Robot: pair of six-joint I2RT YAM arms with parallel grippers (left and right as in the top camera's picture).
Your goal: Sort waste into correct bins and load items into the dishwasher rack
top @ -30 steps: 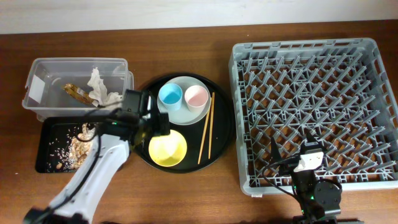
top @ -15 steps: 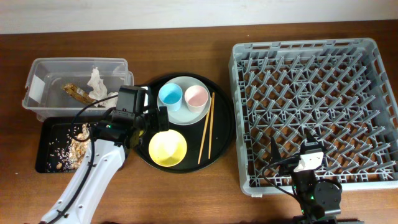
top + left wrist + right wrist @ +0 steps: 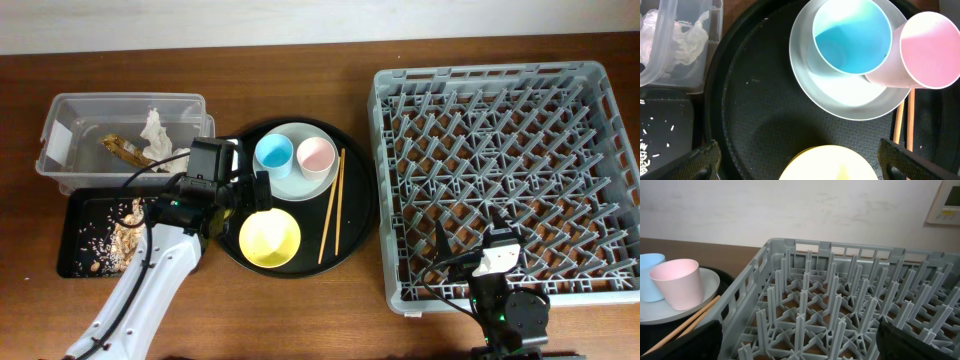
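Waste looks done. Crumpled white paper (image 3: 155, 128) and brown-gold wrapper (image 3: 124, 148) are in the clear tub (image 3: 85, 125), and the food scraps (image 3: 125, 238) are in the shallow black tray (image 3: 75, 250). Both bins sit left of the left tool (image 3: 799, 156), the tub further out and the tray nearer the robot. The left wrist view shows a few pale specks on the round black tray (image 3: 357, 215), too small to call.

Loading not started. The rack (image 3: 505, 170) shows bare pegs with nothing in it, well to the right of the left tool.

All five items are on the round tray:
- yellow bowl (image 3: 270, 240): just nearer the robot than the left tool, rim not between its fingers
- plate (image 3: 297, 186): just beyond the tool
- blue cup (image 3: 274, 153) and pink cup (image 3: 316, 155): on the plate, side by side, touching or nearly so
- chopsticks (image 3: 332, 205): to the tool's right, alongside plate and bowl

Left tool: fingers spread wide, nothing pinched, hovering over the bowl/plate gap. Right tool (image 3: 800, 340): also spread and empty, over the rack's near edge, apart from the items.

My read is roughly half done: sort finished, five pieces left to move. The bowl or the blue cup looks like the likely first pick, given where the left tool hangs.
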